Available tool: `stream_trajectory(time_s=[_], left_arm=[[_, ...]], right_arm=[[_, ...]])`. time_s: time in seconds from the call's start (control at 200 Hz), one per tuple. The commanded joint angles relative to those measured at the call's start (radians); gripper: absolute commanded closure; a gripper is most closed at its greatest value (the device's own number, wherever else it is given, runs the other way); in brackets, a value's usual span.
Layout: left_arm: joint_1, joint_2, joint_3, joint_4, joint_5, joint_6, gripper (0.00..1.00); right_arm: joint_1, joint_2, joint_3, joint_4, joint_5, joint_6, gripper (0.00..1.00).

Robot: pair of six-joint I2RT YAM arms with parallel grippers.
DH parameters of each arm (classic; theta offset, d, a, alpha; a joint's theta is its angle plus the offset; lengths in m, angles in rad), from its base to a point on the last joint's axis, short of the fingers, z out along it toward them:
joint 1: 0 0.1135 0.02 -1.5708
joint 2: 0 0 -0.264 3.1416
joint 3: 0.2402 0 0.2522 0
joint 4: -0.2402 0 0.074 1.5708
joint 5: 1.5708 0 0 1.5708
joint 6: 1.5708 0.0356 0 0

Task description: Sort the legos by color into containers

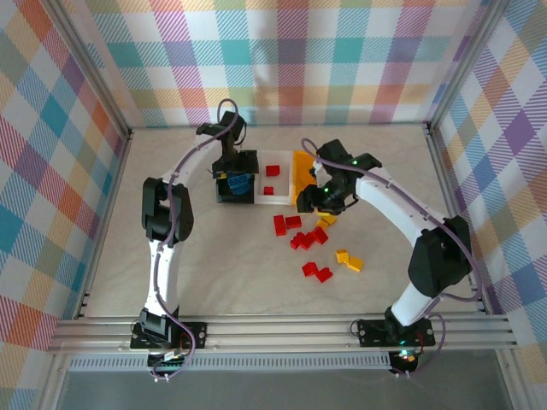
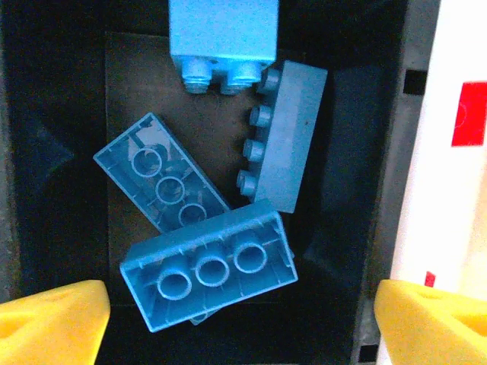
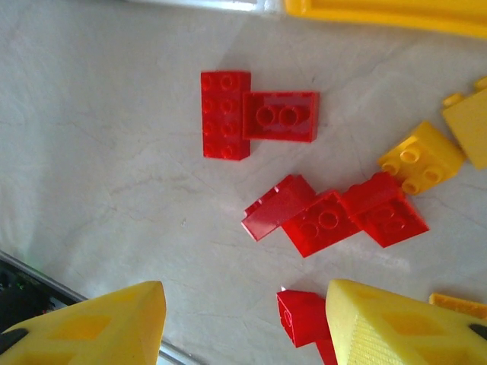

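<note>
My left gripper (image 2: 243, 331) hangs open over the black container (image 2: 358, 114), its yellow fingertips (image 2: 49, 323) wide apart. Several blue legos (image 2: 209, 277) lie loose inside it, none between the jaws. From above, that gripper (image 1: 235, 175) sits over the black container (image 1: 224, 195). The white container (image 1: 278, 198) beside it holds two red legos (image 1: 273, 170), and the yellow-orange container (image 1: 301, 171) stands to its right. My right gripper (image 3: 247, 327) is open above the table, a red lego (image 3: 304, 315) beside its right finger. More red legos (image 3: 327, 220) and yellow legos (image 3: 418, 156) lie ahead.
Loose red legos (image 1: 301, 232) and yellow legos (image 1: 349, 260) are scattered on the marble tabletop in front of the containers. Two more red ones (image 1: 316, 272) lie nearer the arm bases. Checked walls and a metal frame (image 1: 282, 329) enclose the table.
</note>
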Motion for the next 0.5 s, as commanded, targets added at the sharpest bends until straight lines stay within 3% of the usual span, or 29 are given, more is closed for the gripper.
stream_trajectory(time_s=[0.0, 0.215, 0.355, 0.495], left_arm=[[0.01, -0.052, 0.004, -0.024, 0.021, 0.007, 0.04], [0.003, -0.222, -0.136, 0.008, 0.06, -0.011, 0.03], [-0.023, -0.374, -0.302, 0.042, 0.078, -0.027, 0.02], [-0.046, -0.508, -0.472, 0.078, 0.099, -0.055, 0.01]], right_arm=[[0.033, -0.006, -0.024, -0.027, 0.009, -0.014, 0.42], [0.071, -0.018, -0.12, -0.018, 0.06, 0.022, 0.41], [0.061, -0.018, -0.19, 0.016, 0.099, 0.051, 0.31], [0.038, 0.038, -0.197, 0.03, 0.118, 0.029, 0.28]])
